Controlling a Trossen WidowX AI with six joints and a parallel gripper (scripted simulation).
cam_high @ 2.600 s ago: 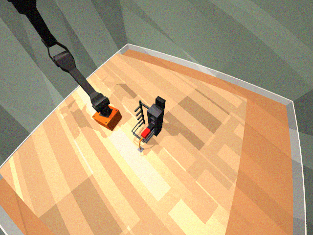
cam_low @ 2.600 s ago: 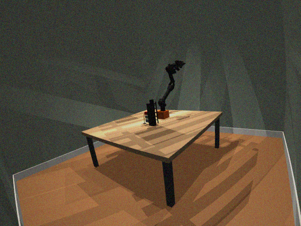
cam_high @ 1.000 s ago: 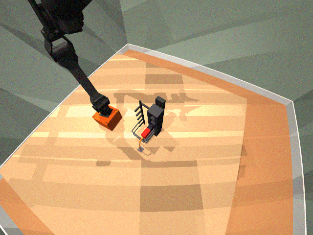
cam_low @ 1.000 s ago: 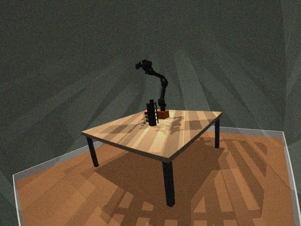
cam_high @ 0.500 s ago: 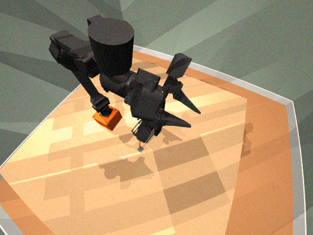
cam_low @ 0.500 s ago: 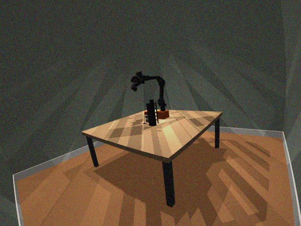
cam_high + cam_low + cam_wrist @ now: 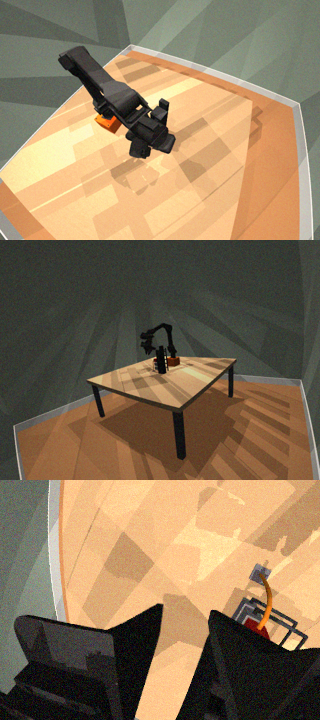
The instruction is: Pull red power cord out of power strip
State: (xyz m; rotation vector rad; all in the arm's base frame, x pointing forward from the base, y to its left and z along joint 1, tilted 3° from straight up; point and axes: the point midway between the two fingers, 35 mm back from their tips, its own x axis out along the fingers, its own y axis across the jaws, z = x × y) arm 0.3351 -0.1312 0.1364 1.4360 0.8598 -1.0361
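Note:
My gripper (image 7: pixel 148 353) (image 7: pixel 186 612) is partly open with nothing between its fingers. It points down, above the objects on the table. A red plug (image 7: pixel 257 625) (image 7: pixel 155 359) shows beside the right finger in the wrist view, partly covered by it. An orange cord (image 7: pixel 270 600) curves from it to a small grey plate (image 7: pixel 255 574) on the table. A tall black upright block (image 7: pixel 161 361) (image 7: pixel 164 103) stands beside the red plug. I cannot make out which part is the power strip, or whether the plug is seated. The arm hides the plug in the top view.
A grey wire frame (image 7: pixel 281 612) surrounds the red plug's area. A black ladder-like rack (image 7: pixel 166 362) stands beside the tall block. The arm's orange base (image 7: pixel 113 126) (image 7: pixel 173 361) is close behind. The table (image 7: pixel 155 392) has patchy shadows.

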